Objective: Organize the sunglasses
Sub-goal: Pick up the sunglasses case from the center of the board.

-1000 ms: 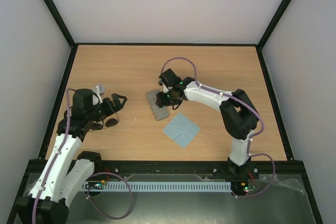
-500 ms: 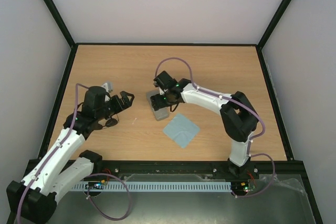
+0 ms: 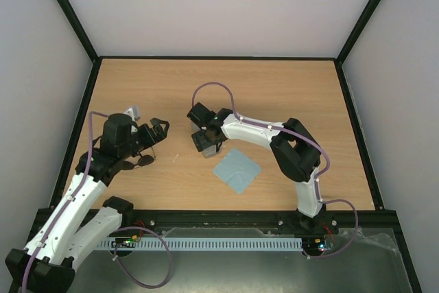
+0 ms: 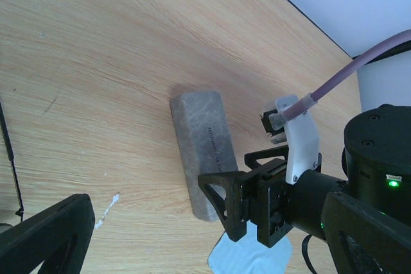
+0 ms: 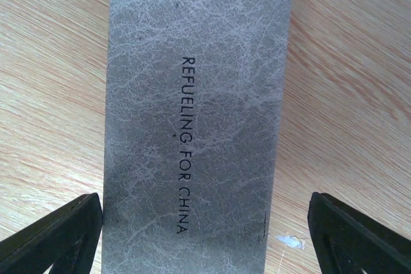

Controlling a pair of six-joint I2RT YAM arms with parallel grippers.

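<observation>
Sunglasses (image 3: 143, 161) lie on the wooden table (image 3: 295, 87) at your left side, close under the left arm (image 3: 82, 183). You see only one dark lens well, because the arm covers the rest. Their long axis seems to run about left to right across the table, a little tilted; which way the front faces you cannot tell at this size. The left gripper (image 3: 158, 132) hangs just beyond them, toward the middle of the table, not touching them. Its jaws stand wide with nothing between, and in the left wrist view its two black fingers (image 4: 45, 239) sit at the lower corners of the picture. This gripper points to the grey case (image 3: 208, 149), which lies closed near the table middle, apart from the sunglasses, its long axis going away from you and slightly to the left. The right gripper (image 3: 204, 135) is over the case, jaws wide, one fingertip (image 5: 58, 235) at each long side of the lid, and the printed words REFUELING FOR CHINA run along the lid. You cannot tell if the fingertips touch the case. The light blue cloth (image 3: 236, 169) lies flat just beside the near end of the case, to its right, turned like a diamond. A small white speck (image 3: 175, 158) lies on the wood between the sunglasses and the case.
</observation>
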